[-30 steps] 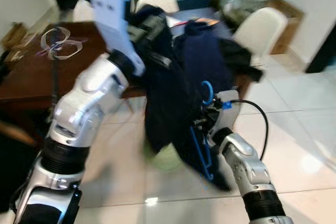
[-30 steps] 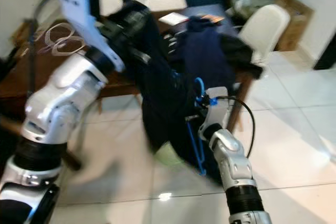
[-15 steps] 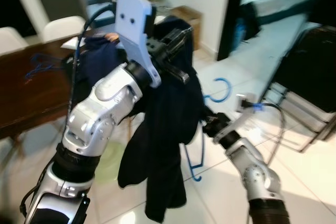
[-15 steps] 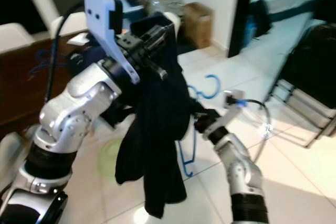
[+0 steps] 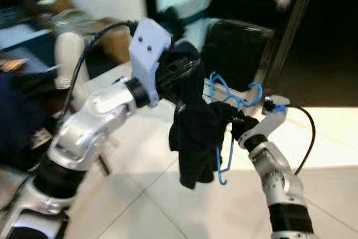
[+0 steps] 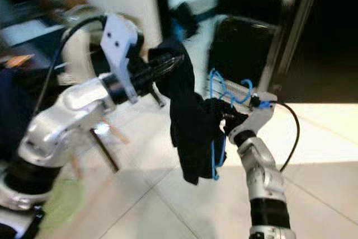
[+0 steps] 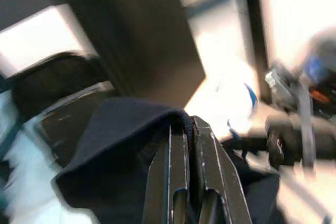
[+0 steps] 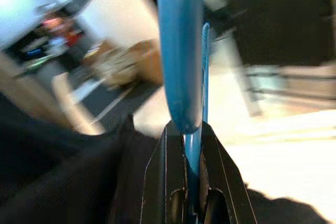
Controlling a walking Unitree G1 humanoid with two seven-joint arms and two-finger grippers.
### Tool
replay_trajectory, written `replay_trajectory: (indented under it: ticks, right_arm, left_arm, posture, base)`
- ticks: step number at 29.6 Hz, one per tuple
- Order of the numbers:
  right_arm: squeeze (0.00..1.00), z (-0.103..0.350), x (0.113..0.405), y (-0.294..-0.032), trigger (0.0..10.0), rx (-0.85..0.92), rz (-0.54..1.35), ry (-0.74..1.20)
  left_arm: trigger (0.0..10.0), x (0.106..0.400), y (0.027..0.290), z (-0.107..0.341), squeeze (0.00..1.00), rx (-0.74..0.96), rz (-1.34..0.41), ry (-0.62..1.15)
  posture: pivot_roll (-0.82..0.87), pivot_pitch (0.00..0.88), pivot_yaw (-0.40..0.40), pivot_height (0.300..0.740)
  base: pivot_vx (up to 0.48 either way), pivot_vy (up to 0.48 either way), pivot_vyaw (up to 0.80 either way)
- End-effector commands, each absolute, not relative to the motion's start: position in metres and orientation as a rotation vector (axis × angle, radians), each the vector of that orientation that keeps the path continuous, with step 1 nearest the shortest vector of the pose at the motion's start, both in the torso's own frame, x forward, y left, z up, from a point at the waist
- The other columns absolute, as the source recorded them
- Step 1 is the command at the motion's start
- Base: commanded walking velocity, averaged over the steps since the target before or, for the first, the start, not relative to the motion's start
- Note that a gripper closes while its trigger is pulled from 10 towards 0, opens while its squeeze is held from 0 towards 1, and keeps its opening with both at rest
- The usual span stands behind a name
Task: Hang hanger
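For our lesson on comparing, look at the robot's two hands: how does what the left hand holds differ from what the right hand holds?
1. The left hand grips a dark garment; the right hand grips a blue hanger.
2. The garment is soft and droops in folds; the hanger is a thin, stiff frame.
3. The left hand is raised higher than the right hand.
Both hands are shut on their loads, held close together.

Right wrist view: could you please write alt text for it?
The right gripper is shut on a bright blue plastic hanger, with dark navy cloth hanging beside it. Behind is a blurred room with pale floor.

Black fingers [image 8: 157, 177] clamp a blue hanger [image 8: 181, 66] beside dark cloth [image 8: 68, 171].
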State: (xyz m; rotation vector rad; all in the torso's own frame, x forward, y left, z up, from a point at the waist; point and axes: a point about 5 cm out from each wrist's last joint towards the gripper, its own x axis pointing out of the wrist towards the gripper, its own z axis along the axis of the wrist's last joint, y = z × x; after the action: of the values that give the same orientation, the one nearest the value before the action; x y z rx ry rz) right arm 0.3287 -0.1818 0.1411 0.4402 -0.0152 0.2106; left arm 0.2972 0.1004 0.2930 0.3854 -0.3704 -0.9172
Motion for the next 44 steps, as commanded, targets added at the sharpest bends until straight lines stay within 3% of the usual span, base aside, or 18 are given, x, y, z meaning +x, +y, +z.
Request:
replay_trajectory:
  ticks: [1,2,4,5,7,12,20,23,29,32,38,39,44]
  right_arm:
    - [0.0,0.141,0.331,-0.177,10.0,0.383,0.209,-0.004]
    - [0.0,0.141,0.331,-0.177,10.0,0.383,0.209,-0.004]
    - [0.0,0.143,0.333,-0.179,10.0,0.299,0.193,-0.005]
    - [0.0,0.143,0.333,-0.179,10.0,0.299,0.193,-0.005]
    - [0.0,0.145,0.335,-0.181,10.0,0.255,0.184,-0.01]
    - [0.0,0.147,0.336,-0.182,10.0,0.201,0.188,-0.006]
    - [0.0,0.142,0.327,-0.165,10.0,-0.015,0.394,0.059]
    - [0.0,0.144,0.325,-0.164,10.0,-0.055,0.451,0.065]
    - [0.0,0.153,0.323,-0.168,10.0,-0.096,0.535,0.052]
    - [0.0,0.163,0.32,-0.184,10.0,-0.12,0.576,0.044]
    - [0.0,0.171,0.321,-0.196,10.0,-0.087,0.517,0.028]
    - [0.0,0.17,0.319,-0.193,10.0,-0.03,0.5,0.022]
    - [0.0,0.162,0.313,-0.182,10.0,0.008,0.502,0.034]
  left_arm:
    - [10.0,0.3,0.112,0.279,0.0,0.563,-0.953,-0.299]
    - [10.0,0.3,0.112,0.279,0.0,0.563,-0.953,-0.299]
    - [10.0,0.306,0.128,0.265,0.0,0.806,-0.945,-0.197]
    - [10.0,0.306,0.128,0.265,0.0,0.806,-0.945,-0.197]
    - [10.0,0.311,0.14,0.254,0.0,0.99,-0.932,-0.13]
    - [10.0,0.319,0.146,0.254,0.0,1.122,-0.897,-0.138]
    - [10.0,0.323,0.138,0.262,0.0,1.056,-0.84,-0.287]
    - [10.0,0.316,0.134,0.259,0.0,0.906,-0.914,-0.284]
    - [10.0,0.323,0.149,0.244,0.0,1.115,-0.892,-0.21]
    - [10.0,0.332,0.157,0.248,0.0,1.171,-0.808,-0.234]
    - [10.0,0.34,0.154,0.259,0.0,1.18,-0.691,-0.335]
    - [10.0,0.341,0.146,0.265,0.0,1.154,-0.65,-0.422]
    - [10.0,0.341,0.133,0.265,0.0,1.1,-0.626,-0.499]
  posture:
    - [0.0,0.053,0.043,0.74]
    - [0.0,0.053,0.043,0.74]
    - [-0.01,0.052,0.043,0.74]
    - [-0.01,0.052,0.043,0.74]
    - [-0.01,0.051,0.044,0.74]
    - [-0.01,0.051,0.045,0.74]
    - [-0.03,0.054,0.046,0.74]
    - [-0.03,0.055,0.041,0.74]
    - [-0.03,0.055,0.04,0.74]
    - [-0.04,0.054,0.042,0.74]
    - [-0.05,0.056,0.043,0.74]
    - [-0.06,0.056,0.044,0.74]
    - [-0.07,0.059,0.05,0.74]
  base:
    - [0.0,0.0,-0.8]
    - [0.0,0.0,-0.8]
    - [0.0,0.0,-0.8]
    - [0.0,0.0,-0.8]
    - [0.0,0.0,-0.8]
    - [0.0,0.0,-0.8]
    - [0.0,0.0,-0.8]
    - [0.0,0.0,-0.8]
    - [0.0,0.0,-0.8]
    - [0.0,0.0,-0.8]
    - [0.0,0.0,-0.8]
    - [0.0,0.0,-0.8]
    - [0.0,0.0,-0.8]
